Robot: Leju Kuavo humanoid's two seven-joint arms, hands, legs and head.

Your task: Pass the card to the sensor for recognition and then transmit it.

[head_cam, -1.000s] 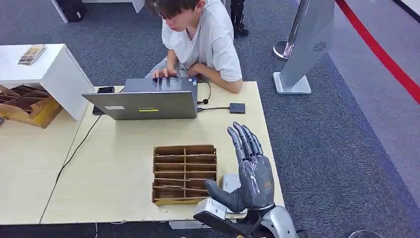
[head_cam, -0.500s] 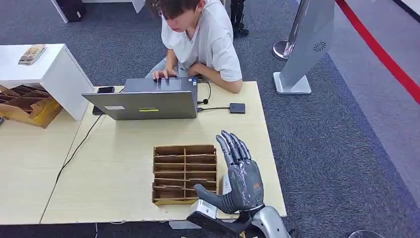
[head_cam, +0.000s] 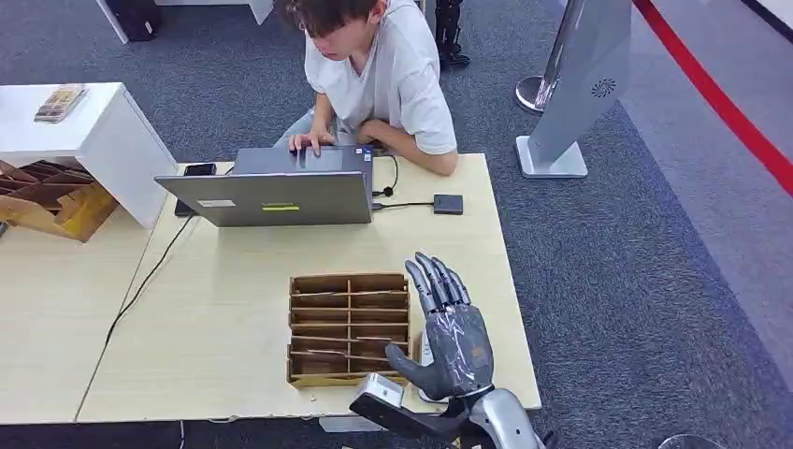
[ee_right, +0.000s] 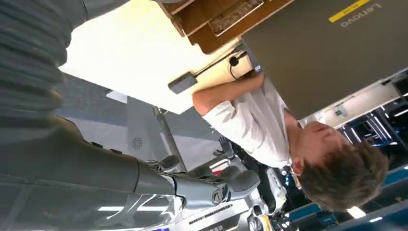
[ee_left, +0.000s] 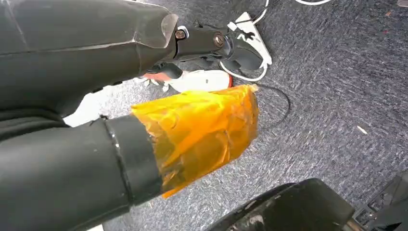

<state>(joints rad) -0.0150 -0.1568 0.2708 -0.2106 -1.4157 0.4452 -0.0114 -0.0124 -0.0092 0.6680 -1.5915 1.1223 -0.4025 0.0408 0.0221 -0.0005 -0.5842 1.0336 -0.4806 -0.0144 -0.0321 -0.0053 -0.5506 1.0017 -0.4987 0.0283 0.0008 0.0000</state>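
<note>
My right hand [head_cam: 450,329] stands open over the table's near right corner, fingers straight and together, thumb toward the cardboard divider tray [head_cam: 348,279] just to its left. It holds nothing. Thin cards [head_cam: 318,352] lie in the tray's slots. A white object [head_cam: 425,352] lies mostly hidden under the hand. The small black square sensor [head_cam: 448,204] lies farther back, cabled to the laptop [head_cam: 271,198]. The right wrist view shows my fingers [ee_right: 211,192], the sensor [ee_right: 182,83] and the laptop [ee_right: 327,53]. My left hand [ee_left: 144,120] hangs over the carpet, holding nothing.
A person [head_cam: 383,75] sits behind the table typing on the laptop. A phone [head_cam: 198,169] lies beside it and a cable runs down the table's left. A white cabinet [head_cam: 84,131] and cardboard boxes [head_cam: 47,201] stand left; a white kiosk [head_cam: 580,84] stands right.
My right hand has moved down a little, with only a slight shift sideways. It stays open. The person keeps typing.
</note>
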